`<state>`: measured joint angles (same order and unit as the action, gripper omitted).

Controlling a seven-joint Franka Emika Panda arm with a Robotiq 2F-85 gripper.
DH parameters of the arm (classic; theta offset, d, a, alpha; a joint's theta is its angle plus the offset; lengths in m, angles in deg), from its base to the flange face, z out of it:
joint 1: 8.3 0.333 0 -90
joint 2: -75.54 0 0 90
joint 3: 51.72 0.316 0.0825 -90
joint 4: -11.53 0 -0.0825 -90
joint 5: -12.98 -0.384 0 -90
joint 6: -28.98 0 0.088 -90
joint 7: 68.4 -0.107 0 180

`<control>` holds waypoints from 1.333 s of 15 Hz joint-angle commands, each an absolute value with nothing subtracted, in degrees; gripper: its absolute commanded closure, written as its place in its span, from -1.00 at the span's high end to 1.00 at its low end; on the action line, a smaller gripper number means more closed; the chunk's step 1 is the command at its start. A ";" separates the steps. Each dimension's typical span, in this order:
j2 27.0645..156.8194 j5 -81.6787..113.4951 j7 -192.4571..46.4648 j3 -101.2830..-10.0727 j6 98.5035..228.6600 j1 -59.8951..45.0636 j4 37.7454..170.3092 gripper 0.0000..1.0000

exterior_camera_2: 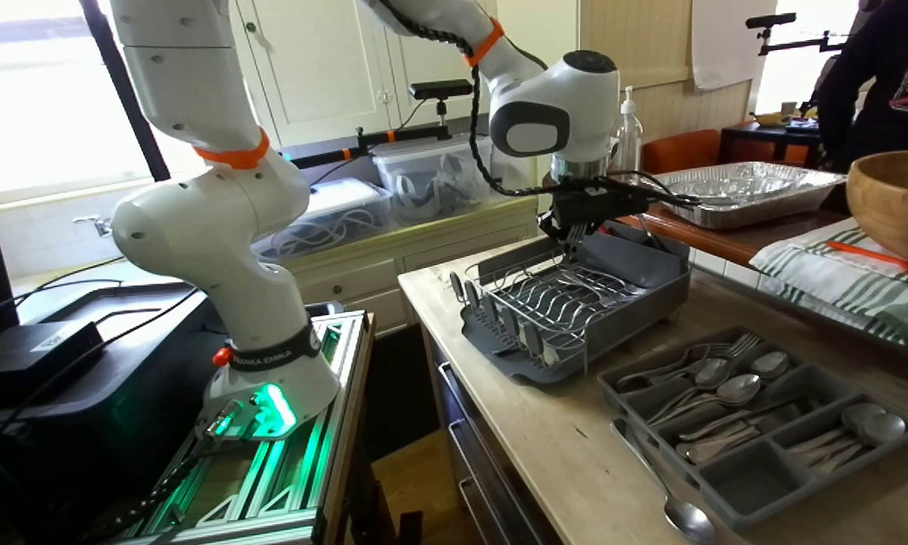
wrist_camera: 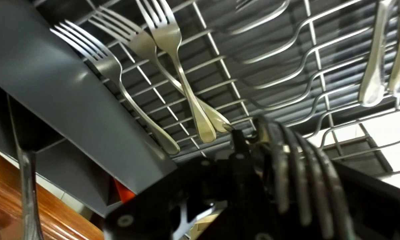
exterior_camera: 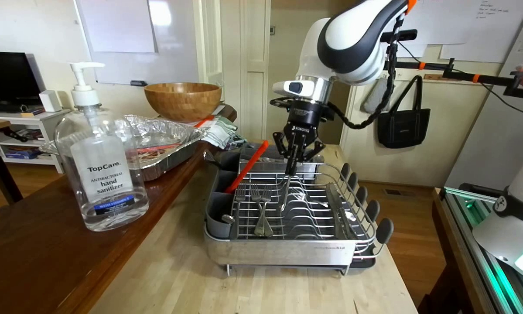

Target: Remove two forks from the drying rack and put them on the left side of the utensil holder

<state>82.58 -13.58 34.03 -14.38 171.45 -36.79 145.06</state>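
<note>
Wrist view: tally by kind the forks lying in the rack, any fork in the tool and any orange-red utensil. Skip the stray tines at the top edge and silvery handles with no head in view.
Forks lying in the drying rack: 3
Fork held in the tool: 1
Orange-red utensil, partly showing: 1
Total: 5

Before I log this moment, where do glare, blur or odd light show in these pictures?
Wrist view: the held fork looks blurred, the loose forks crisper; in an exterior view, a glare spot on the whiteboard; in an exterior view, the window washed out white and green light glowing on the base.
</note>
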 commanded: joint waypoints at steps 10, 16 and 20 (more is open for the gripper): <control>77.86 -9.75 33.27 -46.34 152.31 -13.90 139.31 -0.95; 77.21 -8.95 31.88 -48.19 153.31 -11.93 140.29 -0.79; 78.14 -7.71 42.57 -48.51 147.53 -11.85 137.79 -0.95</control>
